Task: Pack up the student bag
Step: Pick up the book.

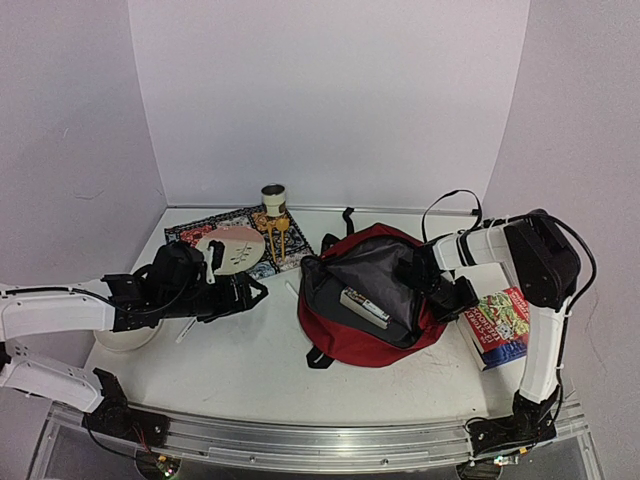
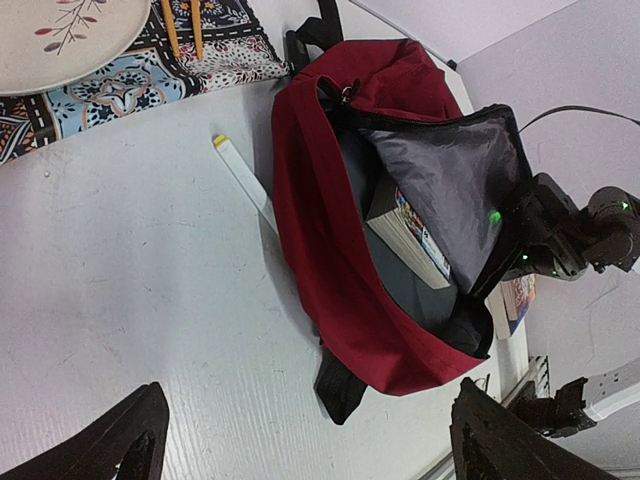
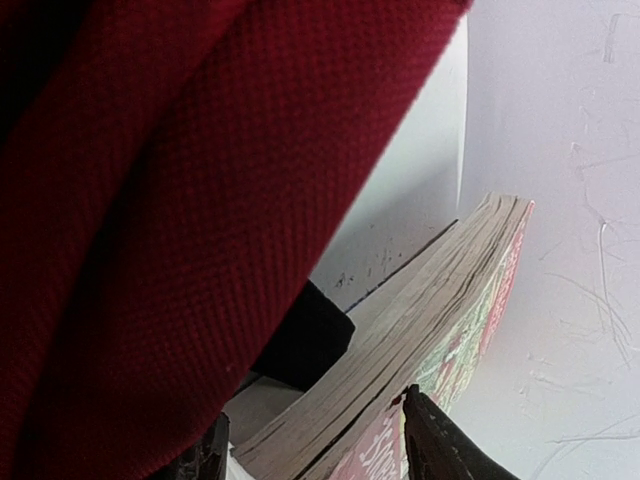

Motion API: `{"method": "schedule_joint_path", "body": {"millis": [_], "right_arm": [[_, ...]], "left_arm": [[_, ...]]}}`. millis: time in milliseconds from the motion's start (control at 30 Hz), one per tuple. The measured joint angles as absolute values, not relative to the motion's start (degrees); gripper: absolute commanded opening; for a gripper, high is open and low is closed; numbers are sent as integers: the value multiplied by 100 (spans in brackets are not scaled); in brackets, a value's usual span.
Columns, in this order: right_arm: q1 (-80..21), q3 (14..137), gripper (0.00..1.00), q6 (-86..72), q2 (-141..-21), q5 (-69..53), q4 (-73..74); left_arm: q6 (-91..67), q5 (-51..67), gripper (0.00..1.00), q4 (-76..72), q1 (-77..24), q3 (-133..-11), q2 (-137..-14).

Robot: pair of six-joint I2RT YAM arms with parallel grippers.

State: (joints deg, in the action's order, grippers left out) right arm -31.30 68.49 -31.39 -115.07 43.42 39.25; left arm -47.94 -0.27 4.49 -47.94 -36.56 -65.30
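With my left fingers [image 2: 130, 445] spread wide and my right fingers [image 3: 440, 450] either side of the book [image 1: 497, 325] at the right edge of the surface [image 1: 230, 350], grip impossible to tell, I worry they'll snag the open bag [image 1: 350, 345] lying mid-surface and drag it.
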Motion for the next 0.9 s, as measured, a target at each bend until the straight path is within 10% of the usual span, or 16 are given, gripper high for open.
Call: {"method": "schedule_joint_path", "body": {"millis": [900], "right_arm": [[-3243,7019,0,-3327,-10735,4282,4354]], "left_arm": [[-4801,-19,99,451,-4794,-3656,-6508]]}}
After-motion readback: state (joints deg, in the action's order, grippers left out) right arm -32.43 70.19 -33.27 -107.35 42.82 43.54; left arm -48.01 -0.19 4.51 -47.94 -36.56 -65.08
